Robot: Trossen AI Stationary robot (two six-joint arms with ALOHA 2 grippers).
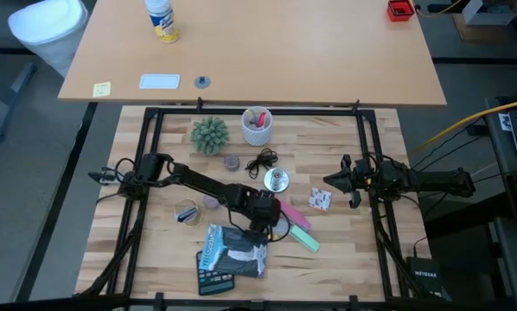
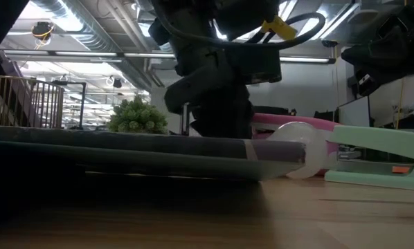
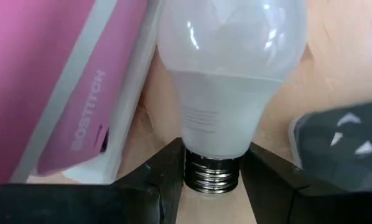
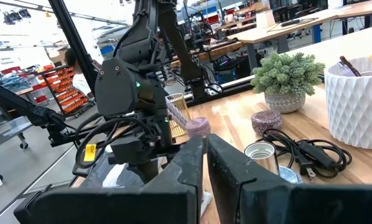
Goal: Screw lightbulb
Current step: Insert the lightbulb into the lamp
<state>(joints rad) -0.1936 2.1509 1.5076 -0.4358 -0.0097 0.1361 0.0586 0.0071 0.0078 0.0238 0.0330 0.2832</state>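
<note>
The frosted-white lightbulb (image 3: 229,68) lies on its side on the wooden table, between a pink stapler (image 3: 68,87) and a dark plastic bag (image 3: 341,137). Its round end also shows in the low view (image 2: 300,159). My left gripper (image 1: 267,216) is low over the table's middle, shut on the bulb's silvery screw base. My right gripper (image 4: 206,143) is shut and empty, waiting at the table's right side (image 1: 335,181). The shiny disc fixture (image 1: 277,180) with its black cord (image 1: 263,161) lies beyond the left gripper. My left gripper pinches the bulb's silvery screw base (image 3: 214,174) between its two fingers, one on each side. The fingers (image 3: 167,171) lie along the bulb, and the glass end points away from them. The bulb lies on its side, low on the table beside the pink stapler.
A green stapler (image 1: 303,239) lies beside the pink one. The dark bag (image 1: 232,250) lies toward the near edge. A white cup of pens (image 1: 257,125), a small plant (image 1: 209,135) and small jars (image 1: 232,161) stand at the far side. A small packet (image 1: 320,199) lies right of the fixture.
</note>
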